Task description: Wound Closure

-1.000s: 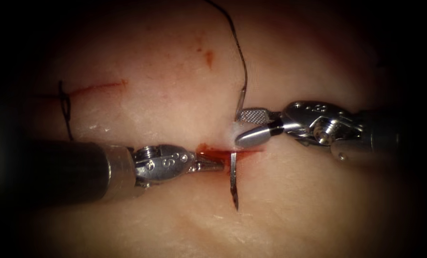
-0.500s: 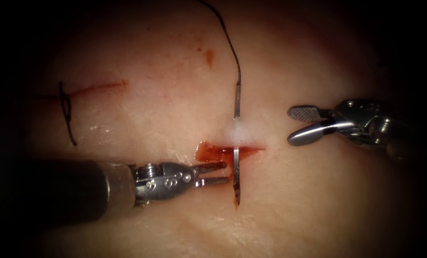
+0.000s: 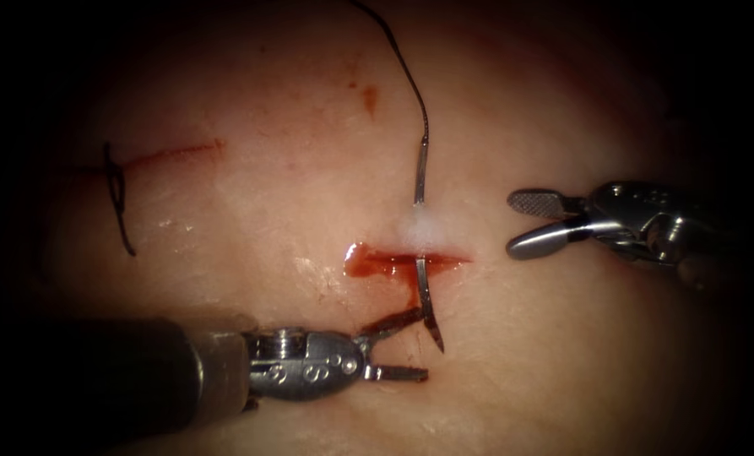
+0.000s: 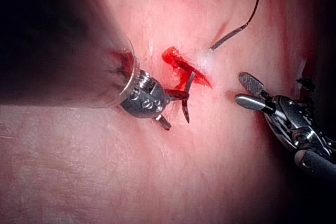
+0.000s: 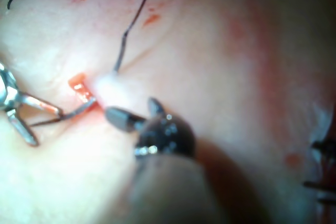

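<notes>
Needle [image 3: 428, 308] in tissue [image 3: 292, 186], passing through cut [image 3: 402, 263] mid-frame; long axis near vertical, tip down and slightly right, tail up where thread [image 3: 406, 76] leaves toward upper frame. Left pincer [image 3: 410, 346] wide open, empty, upper jaw just beside needle tip. Right pincer [image 3: 524, 224] open, empty, right of cut. Red fluid [image 3: 368, 263] in cut. Stitch [image 3: 116, 196] far left.

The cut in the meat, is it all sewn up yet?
Not yet. One dark stitch is tied on the cut's left stretch. The curved needle sits in the tissue, crossing the open cut; its point sticks out on the near edge and the thread trails off its far end. The left claw is open around the point, gripping nothing. The right claw is open and empty. The red gap is unclosed.
</notes>
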Motion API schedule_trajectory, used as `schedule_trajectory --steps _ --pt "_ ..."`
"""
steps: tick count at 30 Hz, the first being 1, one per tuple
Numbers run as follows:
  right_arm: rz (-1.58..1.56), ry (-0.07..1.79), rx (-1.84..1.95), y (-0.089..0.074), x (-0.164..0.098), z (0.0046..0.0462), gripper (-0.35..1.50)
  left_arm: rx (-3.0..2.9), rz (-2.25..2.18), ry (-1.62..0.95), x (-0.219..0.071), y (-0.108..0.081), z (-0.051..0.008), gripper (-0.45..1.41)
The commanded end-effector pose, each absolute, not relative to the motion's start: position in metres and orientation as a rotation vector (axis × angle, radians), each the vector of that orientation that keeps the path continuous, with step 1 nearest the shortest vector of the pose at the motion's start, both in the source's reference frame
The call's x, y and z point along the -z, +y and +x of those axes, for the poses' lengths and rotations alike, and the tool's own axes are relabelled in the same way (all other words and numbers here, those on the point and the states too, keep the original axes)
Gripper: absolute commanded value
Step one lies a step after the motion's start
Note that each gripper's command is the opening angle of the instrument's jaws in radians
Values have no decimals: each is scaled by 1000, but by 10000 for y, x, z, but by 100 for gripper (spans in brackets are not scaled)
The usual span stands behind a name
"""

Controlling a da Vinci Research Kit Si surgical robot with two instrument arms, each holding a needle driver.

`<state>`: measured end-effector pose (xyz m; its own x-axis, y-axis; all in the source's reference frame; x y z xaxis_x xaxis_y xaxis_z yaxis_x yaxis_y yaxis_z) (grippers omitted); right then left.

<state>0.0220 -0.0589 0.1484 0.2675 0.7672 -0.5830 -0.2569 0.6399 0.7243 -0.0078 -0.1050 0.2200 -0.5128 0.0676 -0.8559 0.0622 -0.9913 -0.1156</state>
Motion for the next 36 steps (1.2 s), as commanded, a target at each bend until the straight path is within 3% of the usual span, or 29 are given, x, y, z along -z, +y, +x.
schedule_trajectory --steps 1,11,36 --pt "557 1094 -740 -593 -1491 228 121 -2728 -1544 -198 -2210 -1057 -85 90" --pt "561 1101 -738 -601 -1492 239 121 -2738 -1526 -160 -2226 -1051 -78 95" --pt "554 1107 -736 -607 -1499 245 120 -2759 -1521 -100 -2237 -1009 -88 86"
